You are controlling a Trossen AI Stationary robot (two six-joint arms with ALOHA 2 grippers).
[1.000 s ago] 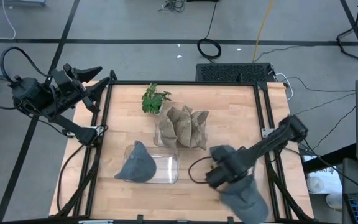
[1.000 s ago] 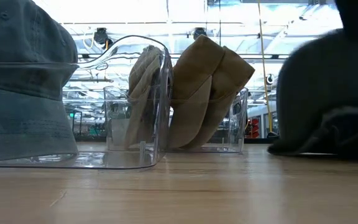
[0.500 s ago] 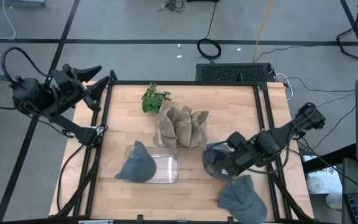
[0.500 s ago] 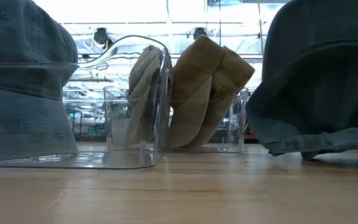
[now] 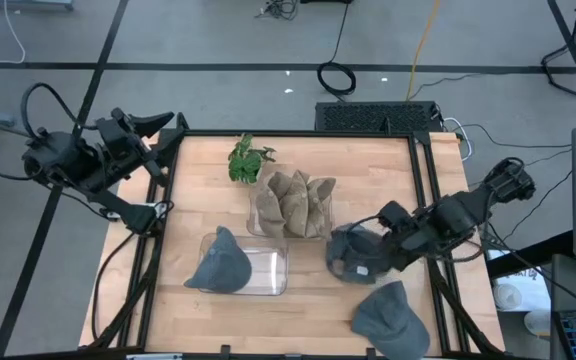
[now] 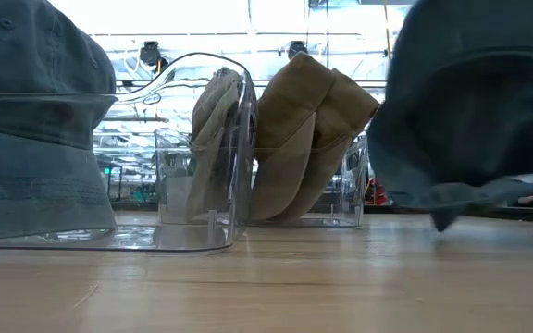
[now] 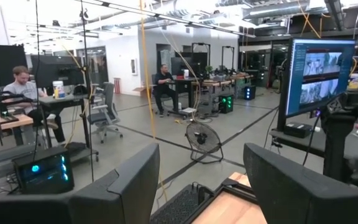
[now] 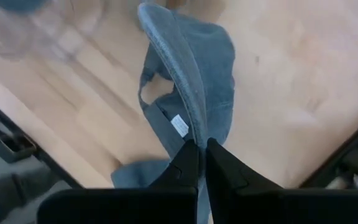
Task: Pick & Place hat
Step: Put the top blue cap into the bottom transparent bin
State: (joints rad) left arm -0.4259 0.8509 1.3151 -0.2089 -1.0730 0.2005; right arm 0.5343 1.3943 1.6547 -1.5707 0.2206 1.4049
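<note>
The grey hat point(image 5: 353, 253) is held pinched by its rim in the right gripper point(image 8: 201, 148), hanging off the table (left gripper point(image 7: 197, 180) spread, parked far-left), right of the clear tray point(image 5: 268, 275)

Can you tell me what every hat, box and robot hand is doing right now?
Right gripper: jaws shut on the carried hat, lifted off the table.
Left gripper: jaws open, parked beyond the table's left edge.
Second blue hat: lying on the table.
Third blue hat: resting in the clear tray.
Clear bin: full of tan hats.
</note>
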